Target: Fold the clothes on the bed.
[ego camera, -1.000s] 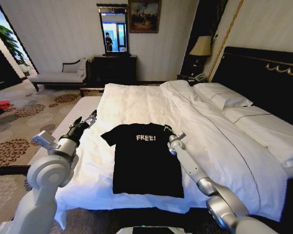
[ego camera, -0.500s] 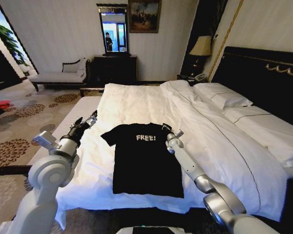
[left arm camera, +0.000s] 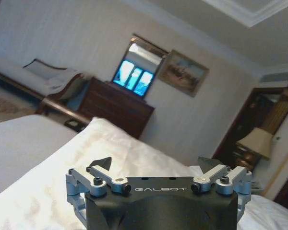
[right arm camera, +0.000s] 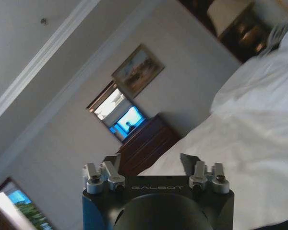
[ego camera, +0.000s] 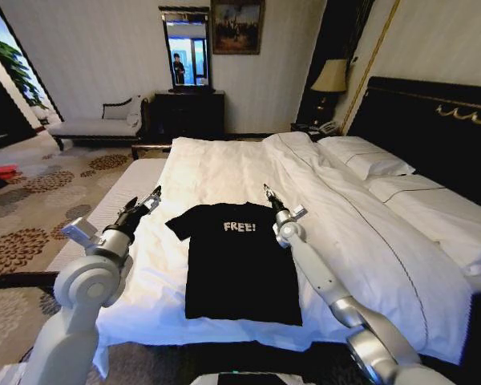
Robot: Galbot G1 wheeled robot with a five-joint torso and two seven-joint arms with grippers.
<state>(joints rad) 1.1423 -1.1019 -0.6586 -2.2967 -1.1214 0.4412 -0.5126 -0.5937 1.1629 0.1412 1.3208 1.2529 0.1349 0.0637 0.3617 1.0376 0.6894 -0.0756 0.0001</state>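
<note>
T-shirt: black T-shirt [ego camera: 237, 261] lay flat, chest up, white "FREE!" readable, on the white duvet near the side edge of the bed [ego camera: 224, 172]; left sleeve spread, right sleeve folded in, hem toward the robot.
Left tool: left tool [ego camera: 147, 198] hung above the duvet just beside the shirt's left sleeve, clear of the cloth; in the left wrist view [left arm camera: 156, 167] its jaws stood apart with nothing between them.
Right tool: right tool [ego camera: 268, 192] was raised above the shirt's right shoulder, tip pointing up and away; in the right wrist view [right arm camera: 151, 165] its jaws were spread and empty.
Step judged: fold begun; both arms poised on either side of the shoulders.
Risk 1: soft duvet under soft shirt; a deep pinch would likely catch bedding with the sleeve and drag it.
Risk 2: shallow pinch could take one layer only, leaving the fold lopsided.
Risk 3: uneven heights of the two tools could skew the shirt if they came down unmatched.
Edges: hem lay near the bed's side edge; a pull toward the robot could slide it off.
Open room: wide bare duvet beyond the collar and to the right; pillows [ego camera: 369, 160] well apart.
</note>
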